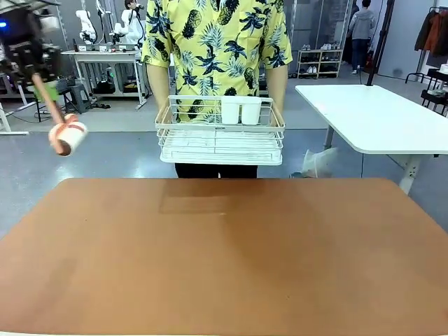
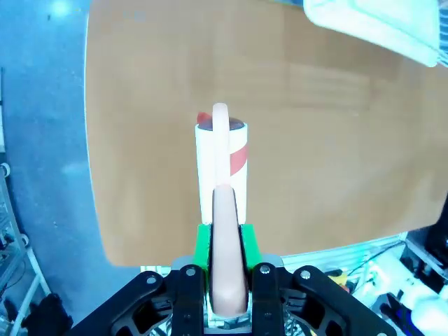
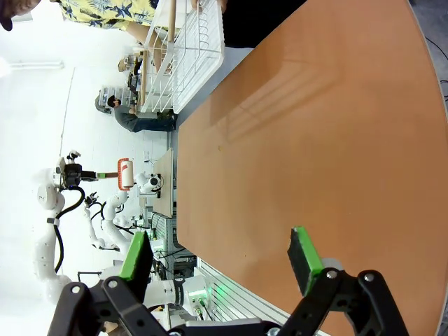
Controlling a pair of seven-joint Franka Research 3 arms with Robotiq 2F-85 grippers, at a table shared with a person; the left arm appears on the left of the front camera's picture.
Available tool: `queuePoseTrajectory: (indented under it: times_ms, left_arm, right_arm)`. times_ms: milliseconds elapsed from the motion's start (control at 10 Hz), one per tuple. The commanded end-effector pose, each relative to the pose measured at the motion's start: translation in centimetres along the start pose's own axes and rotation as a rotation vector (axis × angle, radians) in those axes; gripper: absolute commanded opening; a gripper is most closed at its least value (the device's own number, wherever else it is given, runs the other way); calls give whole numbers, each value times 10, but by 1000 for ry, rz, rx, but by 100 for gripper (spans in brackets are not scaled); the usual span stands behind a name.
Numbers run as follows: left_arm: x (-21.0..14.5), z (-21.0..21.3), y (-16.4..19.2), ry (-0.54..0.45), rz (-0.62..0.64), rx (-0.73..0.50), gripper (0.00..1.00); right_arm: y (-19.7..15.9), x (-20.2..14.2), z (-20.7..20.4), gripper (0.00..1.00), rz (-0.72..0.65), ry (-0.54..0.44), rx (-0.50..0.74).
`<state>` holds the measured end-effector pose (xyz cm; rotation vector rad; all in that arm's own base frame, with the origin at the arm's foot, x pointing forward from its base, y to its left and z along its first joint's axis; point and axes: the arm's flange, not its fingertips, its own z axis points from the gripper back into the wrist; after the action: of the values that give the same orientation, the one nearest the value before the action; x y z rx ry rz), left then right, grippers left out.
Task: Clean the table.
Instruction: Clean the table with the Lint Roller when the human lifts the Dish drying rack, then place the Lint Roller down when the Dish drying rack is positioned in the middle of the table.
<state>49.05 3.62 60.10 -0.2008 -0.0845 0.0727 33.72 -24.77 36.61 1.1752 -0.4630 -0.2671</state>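
The reddish-brown table (image 1: 224, 259) fills the lower front view, and its top looks bare. High off its left edge, my left gripper (image 1: 45, 87) is shut on the pink handle of a lint roller (image 1: 68, 137), whose white roll hangs in the air. In the left wrist view the green pads (image 2: 203, 245) clamp that handle, and the roller (image 2: 220, 157) points out over the table (image 2: 329, 154). My right gripper (image 3: 220, 259) is open and holds nothing, hovering over the table (image 3: 322, 140) near an edge.
A person in a yellow patterned shirt stands at the far side, holding a white wire dish rack (image 1: 220, 136) above the far edge; it also shows as the rack (image 3: 189, 56). A white-topped table (image 1: 378, 115) stands at the back right.
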Motion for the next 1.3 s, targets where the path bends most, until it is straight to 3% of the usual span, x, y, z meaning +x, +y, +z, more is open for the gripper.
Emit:
queuePoseTrajectory:
  times_ms: [0,100,1200]
  left_arm:
    - [-5,-35,1,50,-30,-128,21]
    - [0,0,0,0,0,0,21]
    - [0,0,0,0,0,0,21]
  right_arm:
    - [3,0,0,100,-3,-6,4]
    - [3,0,0,100,-3,-6,4]
    - [3,0,0,100,-3,-6,4]
